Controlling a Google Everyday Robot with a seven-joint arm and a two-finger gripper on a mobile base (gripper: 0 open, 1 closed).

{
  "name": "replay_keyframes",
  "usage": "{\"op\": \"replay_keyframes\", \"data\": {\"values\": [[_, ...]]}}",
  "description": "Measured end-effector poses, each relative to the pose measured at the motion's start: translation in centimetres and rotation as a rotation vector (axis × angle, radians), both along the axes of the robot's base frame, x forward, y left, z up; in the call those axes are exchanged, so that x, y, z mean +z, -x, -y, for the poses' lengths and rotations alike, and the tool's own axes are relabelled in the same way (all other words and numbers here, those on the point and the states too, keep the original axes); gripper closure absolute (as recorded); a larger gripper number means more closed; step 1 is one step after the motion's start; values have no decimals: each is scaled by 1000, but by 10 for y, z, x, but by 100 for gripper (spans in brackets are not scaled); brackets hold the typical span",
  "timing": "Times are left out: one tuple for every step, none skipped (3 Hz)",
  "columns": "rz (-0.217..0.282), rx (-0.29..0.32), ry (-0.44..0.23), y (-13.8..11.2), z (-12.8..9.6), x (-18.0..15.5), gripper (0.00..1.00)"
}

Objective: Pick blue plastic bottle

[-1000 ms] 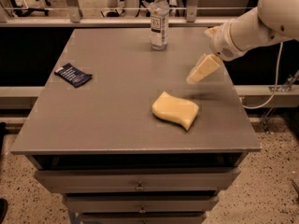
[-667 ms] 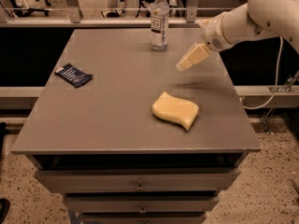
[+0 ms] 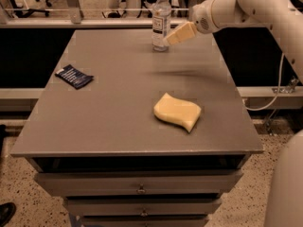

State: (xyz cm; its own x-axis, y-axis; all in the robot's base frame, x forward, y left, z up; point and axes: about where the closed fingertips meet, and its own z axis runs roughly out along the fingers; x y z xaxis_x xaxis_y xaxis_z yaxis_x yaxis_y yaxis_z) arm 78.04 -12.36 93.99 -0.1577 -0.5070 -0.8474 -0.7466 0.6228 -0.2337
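The blue plastic bottle [image 3: 161,20] is a small clear bottle with a white cap and a white label. It stands upright at the far edge of the grey table [image 3: 118,108], near the middle. My gripper [image 3: 176,35] comes in from the upper right on a white arm. Its cream-coloured fingertips are just to the right of the bottle's lower half, very close to it or touching it. The gripper hangs above the table top.
A yellow sponge [image 3: 178,111] lies right of the table's centre. A flat dark-blue packet [image 3: 74,76] lies at the left. The table has drawers below its front edge. A railing and chairs stand behind the table.
My gripper has moved left and toward the far edge, from over the table's right side to right beside the bottle. The bottle, sponge and packet have not moved.
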Motion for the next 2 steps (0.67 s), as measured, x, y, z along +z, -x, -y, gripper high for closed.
{"op": "replay_keyframes", "data": {"values": [[-17, -30, -95, -30, -16, -5, 0], [-52, -32, -191, -50, -38, -23, 0]]}}
